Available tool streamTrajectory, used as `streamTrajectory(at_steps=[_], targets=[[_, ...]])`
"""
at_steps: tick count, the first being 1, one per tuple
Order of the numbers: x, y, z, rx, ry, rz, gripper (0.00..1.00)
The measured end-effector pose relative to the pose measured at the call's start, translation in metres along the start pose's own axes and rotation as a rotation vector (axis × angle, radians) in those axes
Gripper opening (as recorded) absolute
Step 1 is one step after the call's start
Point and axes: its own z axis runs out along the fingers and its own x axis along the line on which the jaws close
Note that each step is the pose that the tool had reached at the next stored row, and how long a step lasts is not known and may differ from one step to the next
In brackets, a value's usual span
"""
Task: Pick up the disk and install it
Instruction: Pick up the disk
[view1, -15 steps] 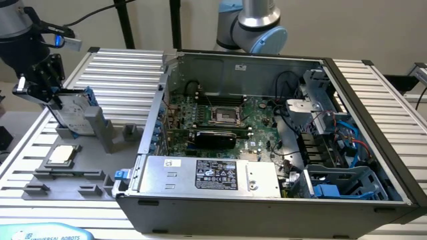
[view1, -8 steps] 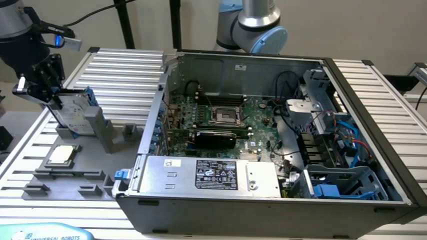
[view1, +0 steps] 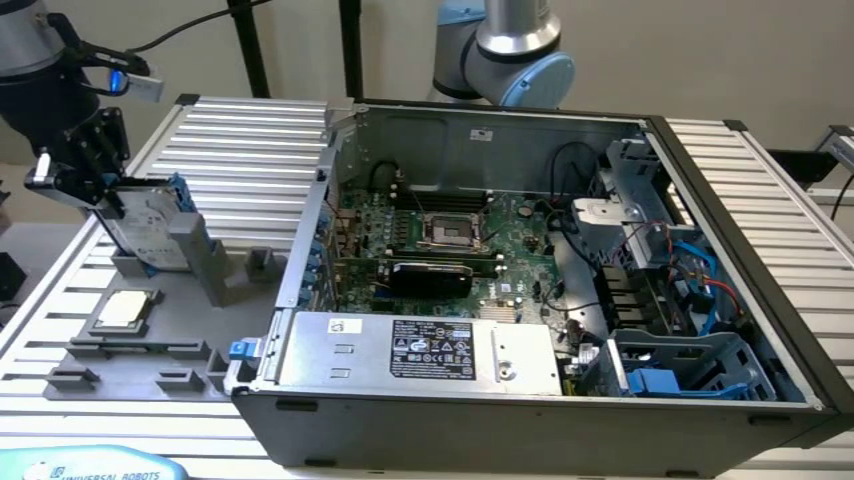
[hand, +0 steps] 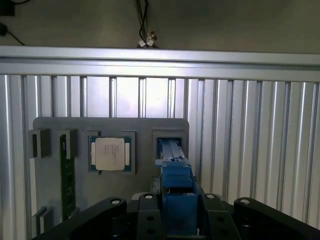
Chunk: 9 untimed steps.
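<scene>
At the exterior view's left, the gripper clamps the disk by its blue carrier. The disk stands upright at its slot in the grey tray, near the square chip. Pickup looks under way and installing is all left, I judge, since the open computer case to the right is well apart. Everything rests on a ribbed aluminium table, with a pale wall behind.

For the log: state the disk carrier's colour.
Blue plastic carrier around the silver-grey disk; clearest in wrist view.
</scene>
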Motion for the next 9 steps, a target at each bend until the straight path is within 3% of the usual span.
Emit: streamTrajectory(at_steps=[9], targets=[[-0.001, -0.0003, -0.0183, 0.0, -0.0001, 0.0, 0.33]])
